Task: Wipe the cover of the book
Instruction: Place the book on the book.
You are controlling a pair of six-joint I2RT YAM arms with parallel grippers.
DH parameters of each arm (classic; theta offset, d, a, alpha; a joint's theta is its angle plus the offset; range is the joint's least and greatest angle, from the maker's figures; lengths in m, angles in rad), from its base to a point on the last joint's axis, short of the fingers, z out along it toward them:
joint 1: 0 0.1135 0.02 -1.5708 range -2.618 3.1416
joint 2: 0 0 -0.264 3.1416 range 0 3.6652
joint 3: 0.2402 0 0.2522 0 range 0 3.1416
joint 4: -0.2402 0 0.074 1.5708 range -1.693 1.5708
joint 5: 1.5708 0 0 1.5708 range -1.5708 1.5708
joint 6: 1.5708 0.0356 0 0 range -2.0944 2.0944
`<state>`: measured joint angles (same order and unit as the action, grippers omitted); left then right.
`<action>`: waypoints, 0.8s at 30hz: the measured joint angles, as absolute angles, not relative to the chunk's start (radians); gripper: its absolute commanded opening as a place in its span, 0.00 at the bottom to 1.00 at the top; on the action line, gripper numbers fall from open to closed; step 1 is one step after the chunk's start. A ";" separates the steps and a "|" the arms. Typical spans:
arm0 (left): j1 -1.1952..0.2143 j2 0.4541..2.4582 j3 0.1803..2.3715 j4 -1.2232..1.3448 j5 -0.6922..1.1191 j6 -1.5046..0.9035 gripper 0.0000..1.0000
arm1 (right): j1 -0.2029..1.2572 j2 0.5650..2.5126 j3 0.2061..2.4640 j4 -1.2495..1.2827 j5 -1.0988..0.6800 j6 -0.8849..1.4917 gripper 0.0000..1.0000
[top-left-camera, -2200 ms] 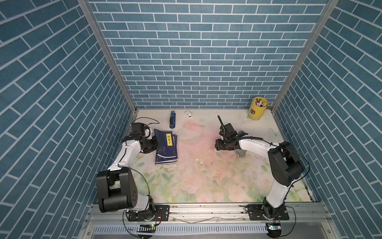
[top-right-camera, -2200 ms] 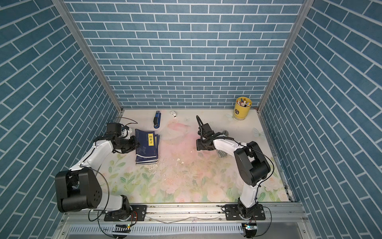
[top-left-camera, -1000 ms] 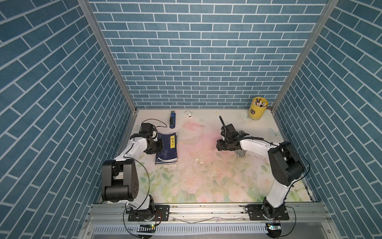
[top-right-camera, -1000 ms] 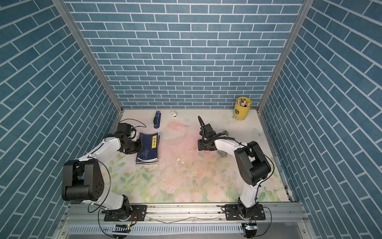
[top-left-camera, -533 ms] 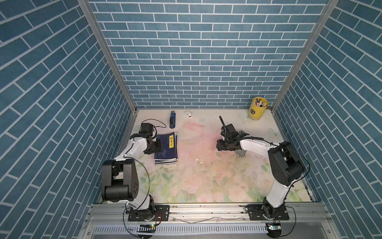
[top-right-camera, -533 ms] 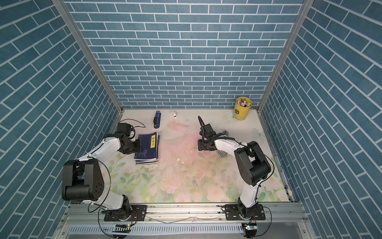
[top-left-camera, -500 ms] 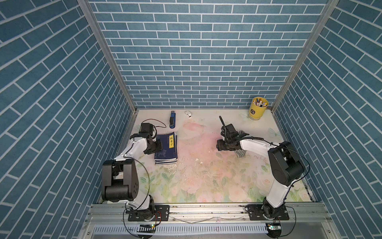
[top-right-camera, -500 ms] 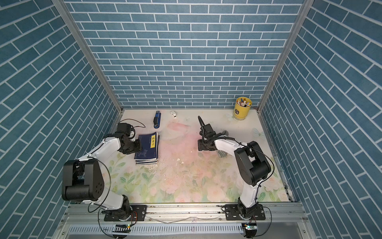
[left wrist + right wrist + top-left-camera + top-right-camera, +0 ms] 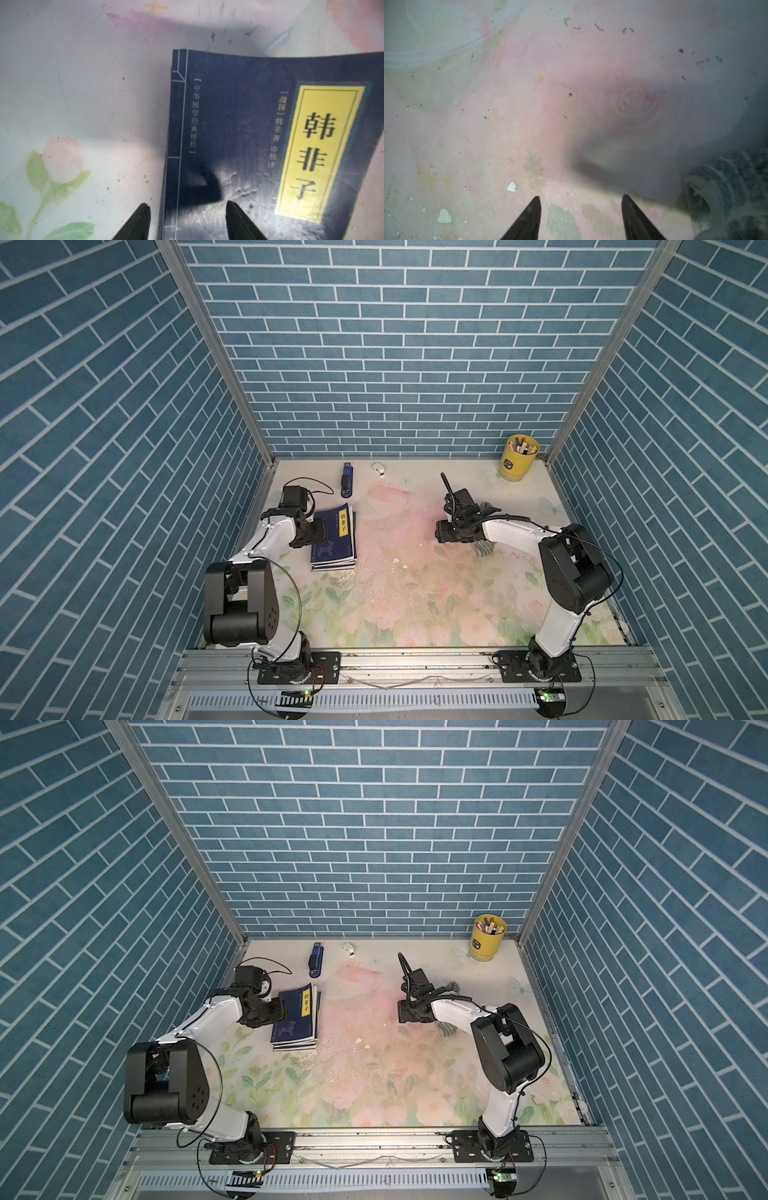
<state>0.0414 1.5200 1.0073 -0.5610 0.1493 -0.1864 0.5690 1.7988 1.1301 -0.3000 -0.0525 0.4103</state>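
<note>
Dark blue softcover book [image 9: 334,540] with a yellow title label lies closed, cover up, on a small stack of similar books on the floral-print surface [image 9: 415,614]. It sits on the left half, toward the back, and shows in both top views [image 9: 296,1021]. The edges of the stacked books show at the near end.

Left end effector [image 9: 320,531] is at the book's spine side. In the left wrist view its two dark fingers stand apart [image 9: 188,204], one over the bare surface and the other over the cover [image 9: 249,135], with the spine edge between them. Nothing is clamped. Whether a fingertip touches the cover I cannot tell.

Right end effector [image 9: 441,536] is well apart from the book, on the right half. Its fingers are spread [image 9: 581,196] over bare pink print and hold nothing.

Grey striped cloth [image 9: 483,548] lies bunched just beside the right end effector, partly under that arm. It appears blurred at the edge of the right wrist view [image 9: 733,176].

Small white flakes [image 9: 395,561] are scattered on the surface between book and cloth.

Along the back wall:
- Blue-and-black stapler [image 9: 346,486], behind the book.
- Small white object [image 9: 378,468], near the stapler; too small to identify.
- Yellow cylindrical cup of pens [image 9: 518,460], in the far right corner.
</note>
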 measured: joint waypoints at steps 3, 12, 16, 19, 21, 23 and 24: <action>0.041 1.490 1.007 -0.545 0.149 -0.195 0.68 | 0.569 1.791 1.130 -0.308 -0.051 0.405 0.63; 0.040 1.313 1.007 -0.441 0.112 -0.265 0.77 | 0.537 1.707 1.174 -0.389 -0.020 0.335 0.67; 0.036 1.261 1.004 -0.358 0.062 -0.305 0.79 | 0.505 1.646 1.203 -0.416 0.018 0.307 0.71; 0.026 1.249 0.991 -0.294 0.010 -0.324 0.84 | 0.476 1.611 1.215 -0.441 0.038 0.289 0.86; 0.021 1.241 0.967 -0.247 -0.027 -0.328 0.85 | 0.446 1.606 1.230 -0.456 0.047 0.269 0.87; 0.020 1.233 0.934 -0.196 -0.062 -0.329 0.85 | 0.416 1.606 1.236 -0.464 0.053 0.260 0.88; 0.020 1.230 0.914 -0.165 -0.076 -0.328 0.86 | 0.399 1.606 1.236 -0.469 0.056 0.256 0.90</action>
<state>0.0196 1.2301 0.9142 -0.1650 -0.0757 -0.3283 0.3988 1.6062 1.2358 -0.4690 0.0559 0.2558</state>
